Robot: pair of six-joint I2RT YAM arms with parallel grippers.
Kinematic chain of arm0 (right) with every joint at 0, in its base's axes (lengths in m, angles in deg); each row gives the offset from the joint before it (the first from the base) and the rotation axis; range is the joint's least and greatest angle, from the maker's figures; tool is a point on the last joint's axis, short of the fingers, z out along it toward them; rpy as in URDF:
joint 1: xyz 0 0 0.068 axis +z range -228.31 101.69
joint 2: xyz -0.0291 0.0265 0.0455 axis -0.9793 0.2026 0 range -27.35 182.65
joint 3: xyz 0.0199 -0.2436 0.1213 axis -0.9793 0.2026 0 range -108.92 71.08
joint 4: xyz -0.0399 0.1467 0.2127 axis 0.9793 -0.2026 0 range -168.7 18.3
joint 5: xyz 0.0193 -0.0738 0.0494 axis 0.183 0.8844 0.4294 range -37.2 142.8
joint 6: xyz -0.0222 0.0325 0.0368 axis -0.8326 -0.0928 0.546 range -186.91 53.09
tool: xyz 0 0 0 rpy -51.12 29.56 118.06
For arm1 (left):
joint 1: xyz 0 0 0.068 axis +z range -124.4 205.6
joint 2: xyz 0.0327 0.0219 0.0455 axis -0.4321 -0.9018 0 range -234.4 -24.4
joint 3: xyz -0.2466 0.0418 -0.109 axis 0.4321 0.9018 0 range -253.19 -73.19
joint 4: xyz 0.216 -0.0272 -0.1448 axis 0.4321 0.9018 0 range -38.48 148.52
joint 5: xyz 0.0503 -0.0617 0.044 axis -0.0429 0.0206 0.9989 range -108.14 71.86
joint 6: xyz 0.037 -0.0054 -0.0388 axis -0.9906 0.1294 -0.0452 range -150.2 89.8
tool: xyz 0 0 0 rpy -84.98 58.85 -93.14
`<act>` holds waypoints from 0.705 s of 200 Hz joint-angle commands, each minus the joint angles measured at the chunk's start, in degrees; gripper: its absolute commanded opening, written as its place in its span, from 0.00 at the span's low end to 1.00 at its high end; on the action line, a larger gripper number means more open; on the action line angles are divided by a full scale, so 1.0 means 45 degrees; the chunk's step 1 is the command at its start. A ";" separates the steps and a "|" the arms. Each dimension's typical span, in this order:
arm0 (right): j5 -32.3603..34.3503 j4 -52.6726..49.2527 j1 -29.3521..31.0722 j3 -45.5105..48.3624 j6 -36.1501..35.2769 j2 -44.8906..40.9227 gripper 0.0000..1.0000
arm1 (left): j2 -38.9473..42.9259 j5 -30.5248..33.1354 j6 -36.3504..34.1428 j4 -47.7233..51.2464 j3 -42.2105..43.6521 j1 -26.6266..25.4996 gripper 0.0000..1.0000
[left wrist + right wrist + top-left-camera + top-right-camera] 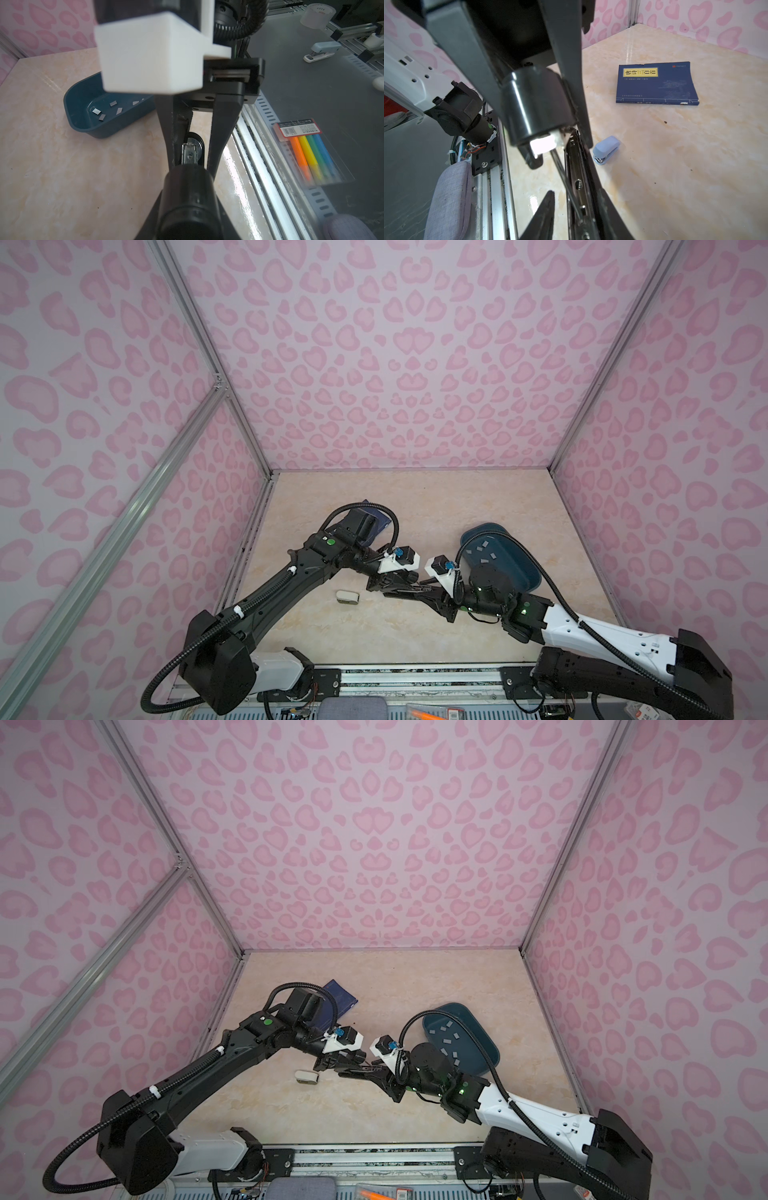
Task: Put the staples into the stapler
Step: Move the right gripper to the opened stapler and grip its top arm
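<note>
So, the black stapler (409,594) is found near the middle of the table (415,506), caught between the two arms in both top views. It's swung open. The rounded black top part is clamped by the left gripper (400,584), whose jaws are closed on it but held apart by its width, so that end is properly held.

The metal rail (576,182) with its long spring is laid bare and runs out between the fingers of the right gripper (430,591). Those fingers are set part-way apart, one on each side of the rail. Whether the rail is actually pinched or just straddled can't be told from the pictures.

The staples (484,548) are kept in a dark teal tray (490,526) on the right side of the table, just behind the right arm's wrist. They're scattered loose across the tray floor as short grey strips, and a handful of them is picked up nicely in the left wrist view (96,111). The tray is parked near the stapler but not touching it.

Other bits: a small pale blue stapler (347,596) is left lying on the table just to the left of the grippers, and a dark blue book (656,83) is laid flat further back on the left, partly covered by the left arm in the top views.
</note>
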 commanded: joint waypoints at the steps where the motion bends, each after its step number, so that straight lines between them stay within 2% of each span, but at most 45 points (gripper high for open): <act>1: 0.0529 -0.0440 0.0343 0.0020 -0.0237 0.0167 0.35 | 0.0215 -0.0878 -0.0056 -0.0699 -0.0269 0.0060 0.04; 45: 0.1104 -0.0636 0.0541 -0.0126 -0.0434 0.0603 0.32 | 0.0479 -0.1070 -0.0180 -0.0662 -0.0220 0.0138 0.04; 95: 0.0882 -0.0649 0.0544 -0.0223 -0.0467 0.0707 0.11 | 0.0677 -0.1243 -0.0382 -0.0697 -0.0038 0.0251 0.04; 117: 0.0929 -0.0729 0.0537 -0.0123 -0.0560 0.0668 0.00 | 0.0847 -0.1917 -0.0903 -0.0562 0.0059 0.0786 0.04; 141: 0.1180 -0.0628 0.0545 0.0265 -0.0484 0.0518 0.00 | 0.1237 -0.2506 -0.1393 -0.0495 0.0006 0.1661 0.04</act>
